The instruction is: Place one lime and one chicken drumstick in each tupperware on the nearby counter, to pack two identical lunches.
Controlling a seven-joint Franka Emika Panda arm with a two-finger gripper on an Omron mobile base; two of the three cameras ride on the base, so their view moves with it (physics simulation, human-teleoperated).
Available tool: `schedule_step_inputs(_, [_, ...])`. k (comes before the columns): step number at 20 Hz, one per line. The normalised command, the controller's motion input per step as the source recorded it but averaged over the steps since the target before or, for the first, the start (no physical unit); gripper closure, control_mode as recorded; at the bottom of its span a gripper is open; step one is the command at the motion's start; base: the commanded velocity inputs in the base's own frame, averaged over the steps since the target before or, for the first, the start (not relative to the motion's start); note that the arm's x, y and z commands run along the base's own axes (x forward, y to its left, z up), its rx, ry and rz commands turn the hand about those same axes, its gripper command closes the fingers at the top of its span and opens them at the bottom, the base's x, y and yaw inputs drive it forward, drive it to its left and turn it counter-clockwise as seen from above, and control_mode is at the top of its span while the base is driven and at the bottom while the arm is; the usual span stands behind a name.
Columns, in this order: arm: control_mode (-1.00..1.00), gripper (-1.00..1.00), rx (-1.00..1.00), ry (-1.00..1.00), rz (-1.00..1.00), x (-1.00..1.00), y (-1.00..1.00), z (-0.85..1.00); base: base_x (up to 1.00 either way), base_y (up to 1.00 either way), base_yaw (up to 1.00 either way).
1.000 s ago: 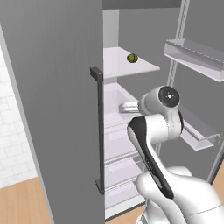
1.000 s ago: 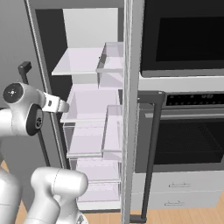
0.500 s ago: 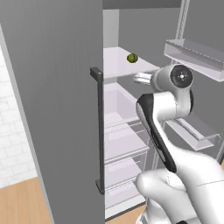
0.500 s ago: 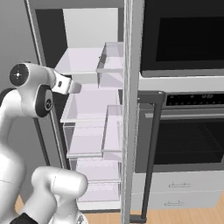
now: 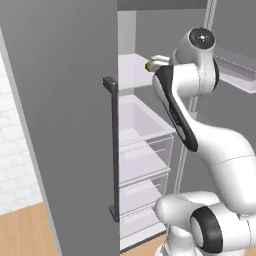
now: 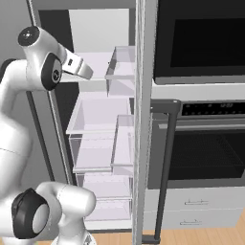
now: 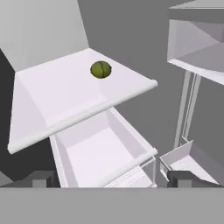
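A lime [image 7: 100,69] lies alone on the fridge's top white shelf [image 7: 52,100], toward its back. From the left base view, the lime [image 5: 148,66] peeks out just left of my hand. My gripper [image 7: 113,180] hangs in front of and above that shelf's front edge, well short of the lime. It is open, its fingertips [image 7: 41,178] wide apart with nothing between them. In the right base view the gripper [image 6: 86,72] reaches in at top-shelf height. The chicken drumstick, the tupperware and the counter are out of view.
The closed fridge door [image 5: 65,125] with its dark bar handle [image 5: 114,150] stands close on the left. Door bins [image 7: 197,39] jut out on the right. Clear drawers [image 7: 105,153] sit below the shelf. A wall oven [image 6: 201,143] flanks the fridge.
My arm has swung upward from mid-fridge height to the top shelf, and the hand now points in toward the lime. The jaws stayed open.
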Motion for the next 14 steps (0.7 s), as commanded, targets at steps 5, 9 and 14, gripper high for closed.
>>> schedule_step_inputs(5, [-1.00,-1.00,-0.01,-0.01,0.00,0.75,-0.03,-0.06,0.00,0.00,0.00])
schedule_step_inputs(9, [-1.00,-1.00,-0.01,0.00,0.00,0.88,-0.02,-0.02,0.00,0.00,0.00])
schedule_step_inputs(14, [-1.00,-1.00,-0.05,0.00,0.00,0.99,-0.01,-0.21,0.00,0.00,0.00])
